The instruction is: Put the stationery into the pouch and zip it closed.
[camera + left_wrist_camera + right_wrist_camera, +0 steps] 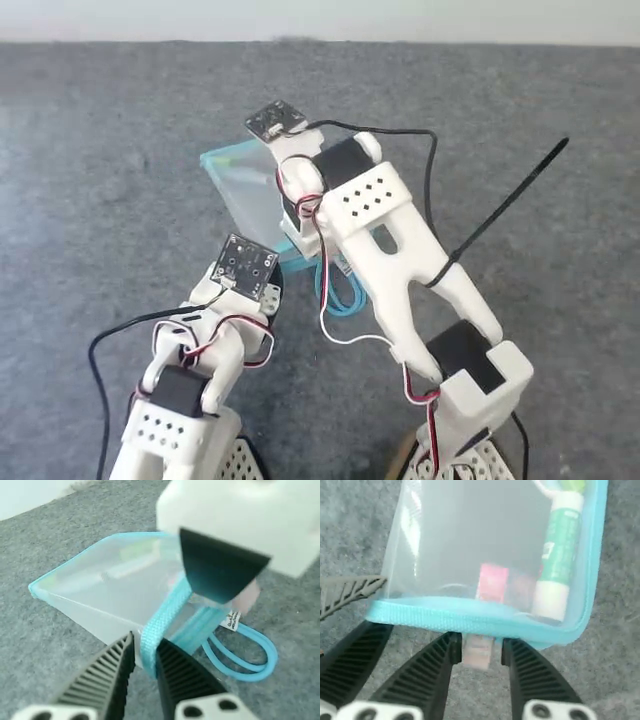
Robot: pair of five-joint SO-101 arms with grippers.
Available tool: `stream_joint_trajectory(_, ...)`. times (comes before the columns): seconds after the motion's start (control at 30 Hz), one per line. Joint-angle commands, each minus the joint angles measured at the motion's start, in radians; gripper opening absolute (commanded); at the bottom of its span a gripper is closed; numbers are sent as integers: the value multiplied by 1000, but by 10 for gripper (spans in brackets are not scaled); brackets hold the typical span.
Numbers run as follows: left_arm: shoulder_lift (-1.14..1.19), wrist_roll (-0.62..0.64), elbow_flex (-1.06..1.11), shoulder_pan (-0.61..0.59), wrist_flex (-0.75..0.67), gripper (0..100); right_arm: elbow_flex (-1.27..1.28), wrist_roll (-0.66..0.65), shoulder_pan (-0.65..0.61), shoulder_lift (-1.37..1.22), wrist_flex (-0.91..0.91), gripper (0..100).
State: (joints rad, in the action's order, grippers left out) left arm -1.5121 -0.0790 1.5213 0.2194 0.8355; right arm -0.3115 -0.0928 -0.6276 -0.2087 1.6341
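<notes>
A clear pouch (240,185) with light-blue trim stands tilted up off the grey mat, between both grippers. Through its wall I see a green-and-white glue stick (557,555) and a pink eraser (492,582). My right gripper (477,647) is open around the pale zipper pull (477,655) at the pouch's blue edge (470,620). My left gripper (146,655) is shut on a blue strip of the pouch's trim (150,640), close beside the right arm's black jaw. A blue cord loop (250,660) hangs from the pouch (110,590) onto the mat.
Grey felt mat (100,200) covers the table, with open room to the left, right and far side. A thin black tie (510,200) sticks out from the right arm. Loose wires run along both arms.
</notes>
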Motion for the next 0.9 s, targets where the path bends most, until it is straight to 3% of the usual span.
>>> stream_joint_trajectory(0.0, -15, -12, -25, 20, 8, 13, -71, 2, 38, 16, -35, 190)
stream_joint_trajectory(0.33, -17, -8, -28, 8, 8, 13, 63, -29, 85, 286, -12, 192)
stream_joint_trajectory(0.57, -17, 80, -50, -157, -26, 13, 543, -34, 176, 590, -243, 191)
stream_joint_trajectory(0.73, -17, 84, -51, -172, -34, 13, 891, -29, 179, 707, -414, 191)
stream_joint_trajectory(0.87, -17, 112, -54, -178, -34, 13, 1016, -28, 174, 723, -453, 191)
